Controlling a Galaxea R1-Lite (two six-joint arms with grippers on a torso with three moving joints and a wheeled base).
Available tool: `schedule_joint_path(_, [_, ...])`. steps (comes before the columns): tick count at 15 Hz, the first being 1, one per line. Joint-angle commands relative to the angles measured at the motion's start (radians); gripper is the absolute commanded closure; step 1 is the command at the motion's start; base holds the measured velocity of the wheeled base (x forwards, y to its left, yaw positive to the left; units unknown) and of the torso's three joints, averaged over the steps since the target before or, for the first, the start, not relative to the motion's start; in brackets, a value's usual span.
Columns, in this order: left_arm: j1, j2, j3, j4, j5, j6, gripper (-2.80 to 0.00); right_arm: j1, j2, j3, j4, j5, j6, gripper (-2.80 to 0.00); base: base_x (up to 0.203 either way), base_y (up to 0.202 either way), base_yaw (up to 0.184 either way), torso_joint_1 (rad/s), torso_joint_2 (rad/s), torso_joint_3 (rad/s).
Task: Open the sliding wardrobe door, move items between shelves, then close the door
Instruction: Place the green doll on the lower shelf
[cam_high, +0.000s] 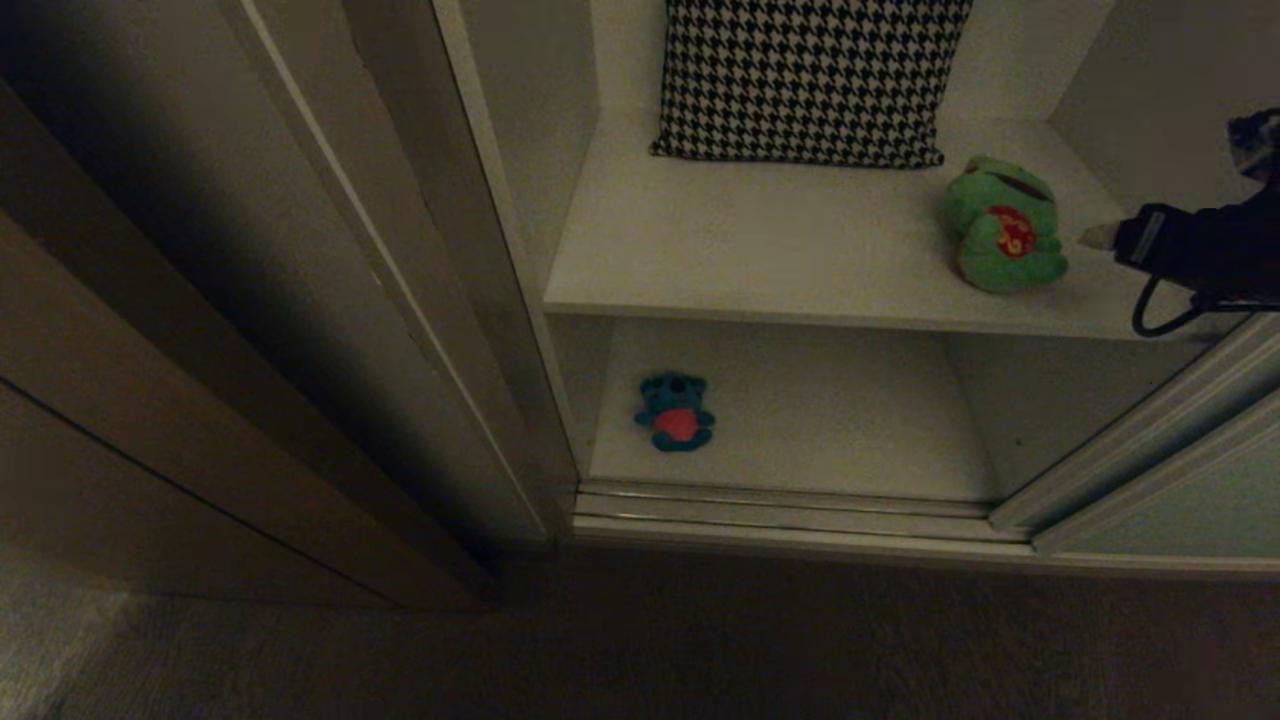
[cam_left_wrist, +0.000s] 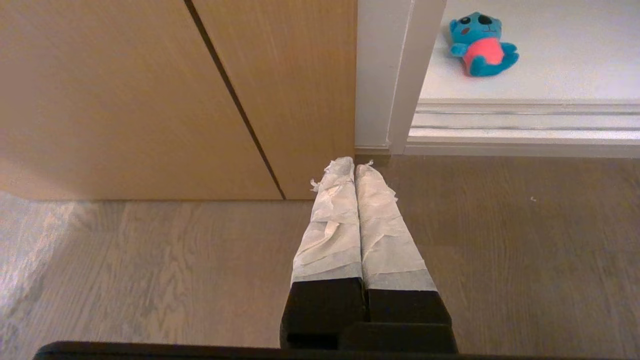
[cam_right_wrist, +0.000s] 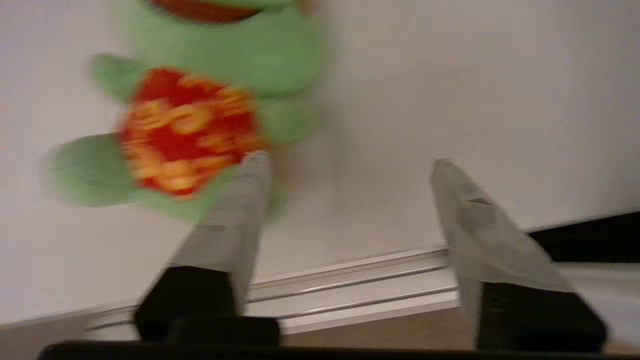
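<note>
Two plush toys lay on separate boards, and we judged the layout suited a swap between shelves. Nearest us, our left gripper (cam_left_wrist: 356, 172) hung parked above the floor, fingers pressed together on nothing. Farther in, the blue toy (cam_high: 675, 412) sat at the left of the lower shelf (cam_high: 800, 420). On the upper shelf (cam_high: 760, 250), the green frog (cam_high: 1003, 224) rested at the right, free; our right gripper (cam_right_wrist: 350, 170) stood just to its right, fingers spread, one finger beside the frog's belly. The sliding wardrobe door (cam_high: 1160, 480) stood open.
</note>
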Motion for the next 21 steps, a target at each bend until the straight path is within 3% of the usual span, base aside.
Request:
schedule_joint_path(1, [0.002, 0.001, 0.000, 0.000, 0.000, 0.000, 0.00, 0.012, 0.017, -0.011, -0.003, 0.051, 0.053, -2.80, 0.000, 0.000, 0.000, 0.000, 0.00, 0.000])
schedule_joint_path(5, [0.000, 0.001, 0.000, 0.000, 0.000, 0.000, 0.00, 0.013, 0.066, -0.088, -0.003, 0.130, 0.128, -2.80, 0.000, 0.000, 0.000, 0.000, 0.00, 0.000])
schedule_joint_path(8, [0.002, 0.001, 0.000, 0.000, 0.000, 0.000, 0.00, 0.012, 0.137, -0.120, -0.021, 0.135, 0.141, -2.80, 0.000, 0.000, 0.000, 0.000, 0.00, 0.000])
schedule_joint_path(17, [0.000, 0.001, 0.000, 0.000, 0.000, 0.000, 0.00, 0.047, 0.140, -0.130, -0.050, 0.178, 0.283, -2.80, 0.000, 0.000, 0.000, 0.000, 0.00, 0.000])
schedule_joint_path(21, [0.000, 0.001, 0.000, 0.000, 0.000, 0.000, 0.00, 0.055, 0.151, -0.131, -0.052, 0.205, 0.298, -2.80, 0.000, 0.000, 0.000, 0.000, 0.00, 0.000])
